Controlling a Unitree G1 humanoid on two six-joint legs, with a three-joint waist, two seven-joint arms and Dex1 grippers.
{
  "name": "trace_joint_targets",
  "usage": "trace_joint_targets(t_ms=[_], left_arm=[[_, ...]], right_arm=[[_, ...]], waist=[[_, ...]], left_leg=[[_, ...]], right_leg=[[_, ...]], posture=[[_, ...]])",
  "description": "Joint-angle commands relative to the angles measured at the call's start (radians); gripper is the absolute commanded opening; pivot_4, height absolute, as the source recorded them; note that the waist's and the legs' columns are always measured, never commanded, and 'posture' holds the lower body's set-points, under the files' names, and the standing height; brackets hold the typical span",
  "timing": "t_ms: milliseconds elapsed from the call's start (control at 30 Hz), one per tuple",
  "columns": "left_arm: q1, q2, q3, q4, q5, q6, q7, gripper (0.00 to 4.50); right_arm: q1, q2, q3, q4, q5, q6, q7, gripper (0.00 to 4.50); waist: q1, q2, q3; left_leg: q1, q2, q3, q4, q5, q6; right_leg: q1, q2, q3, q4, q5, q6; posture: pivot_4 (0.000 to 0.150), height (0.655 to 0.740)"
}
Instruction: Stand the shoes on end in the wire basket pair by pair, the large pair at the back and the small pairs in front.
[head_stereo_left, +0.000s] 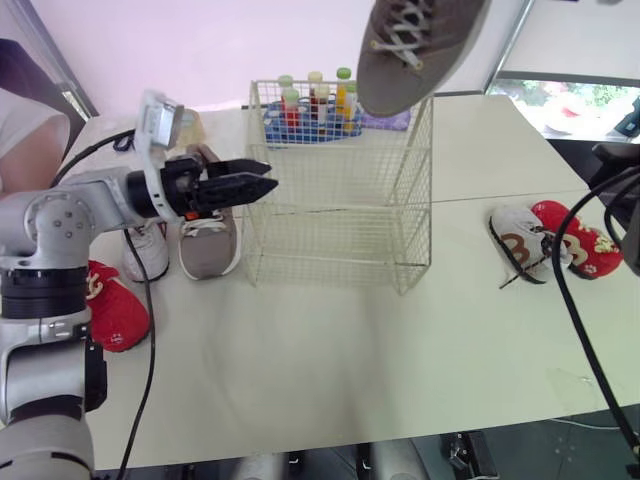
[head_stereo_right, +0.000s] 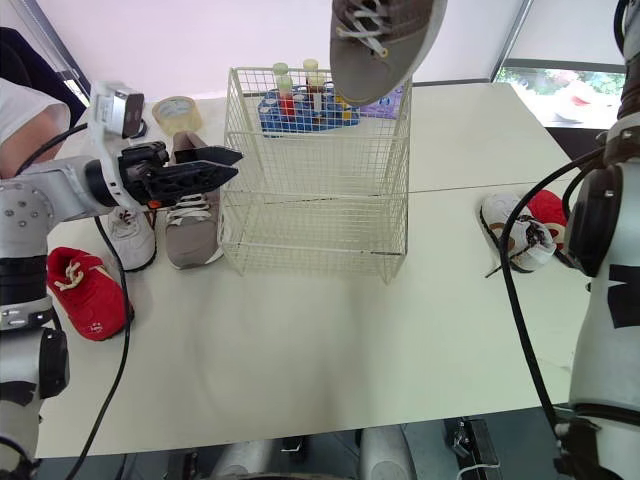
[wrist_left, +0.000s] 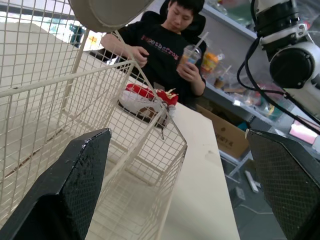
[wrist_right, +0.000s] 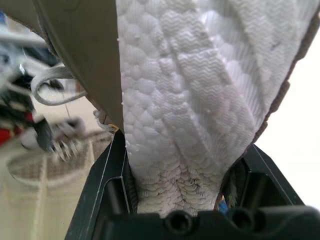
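The white wire basket (head_stereo_left: 340, 200) stands mid-table with nothing in it. Above its back right corner hangs a large grey shoe (head_stereo_left: 420, 45), toe down, laces facing me. My right gripper (wrist_right: 182, 172) is shut on that shoe's white sole (wrist_right: 170, 100). The matching grey shoe (head_stereo_left: 208, 238) lies left of the basket beside a white shoe (head_stereo_left: 148, 252) and a small red shoe (head_stereo_left: 112, 308). My left gripper (head_stereo_left: 258, 183) hovers open at the basket's left wall, above the grey shoe. A small white-and-brown shoe (head_stereo_left: 520, 245) and a small red shoe (head_stereo_left: 582, 240) lie to the right.
A blue rack of bottles (head_stereo_left: 312, 112) stands right behind the basket, and a tape roll (head_stereo_right: 177, 110) lies at the back left. A person sits beyond the table's right end (wrist_left: 165, 50); another person's sleeve (head_stereo_left: 22, 125) is at the far left. Black cables hang along both arms.
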Motion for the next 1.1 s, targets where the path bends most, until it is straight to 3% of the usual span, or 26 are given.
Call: trace_joint_targets(t_ms=[33, 267, 700, 900, 1100], left_arm=[[0.014, -0.003, 0.055, -0.054, -0.033, 0.007, 0.028, 4.44], [0.033, -0.015, 0.09, -0.093, -0.065, 0.025, 0.08, 4.44], [0.053, -0.062, 0.101, -0.141, -0.106, 0.022, 0.163, 4.44], [0.059, -0.071, 0.106, -0.155, -0.119, 0.024, 0.185, 4.5], [0.055, -0.074, 0.097, -0.156, -0.127, 0.022, 0.194, 4.5]], right_arm=[[-0.028, 0.015, -0.017, 0.049, -0.055, -0.09, 0.088, 1.68], [0.066, 0.07, -0.014, 0.083, -0.14, -0.229, 0.17, 1.68], [0.162, 0.121, -0.029, 0.211, -0.268, -0.347, 0.049, 1.68], [0.187, 0.127, -0.047, 0.218, -0.3, -0.38, 0.031, 4.45], [0.161, 0.109, -0.058, 0.192, -0.319, -0.418, 0.005, 4.45]], waist=[[0.001, 0.0, 0.0], [0.006, 0.0, 0.0], [0.012, -0.001, 0.0], [0.003, -0.001, 0.0], [-0.001, 0.0, 0.0]], left_leg=[[0.0, 0.0, 0.0, 0.001, 0.0, 0.0], [0.007, 0.0, 0.001, 0.001, 0.003, -0.004], [0.015, -0.001, 0.001, 0.001, 0.002, -0.007], [0.015, 0.0, 0.001, 0.001, 0.002, -0.006], [0.016, 0.001, 0.002, 0.0, 0.003, -0.006]], right_leg=[[-0.001, 0.0, 0.001, 0.002, 0.0, 0.0], [0.002, 0.0, 0.003, 0.01, 0.0, 0.0], [0.009, -0.001, 0.004, 0.01, 0.0, 0.0], [0.009, 0.0, 0.005, 0.01, 0.0, 0.0], [0.007, 0.0, 0.006, 0.011, 0.0, 0.0]], posture=[[0.15, 0.74], [0.15, 0.74], [0.15, 0.74], [0.15, 0.74], [0.15, 0.74]])
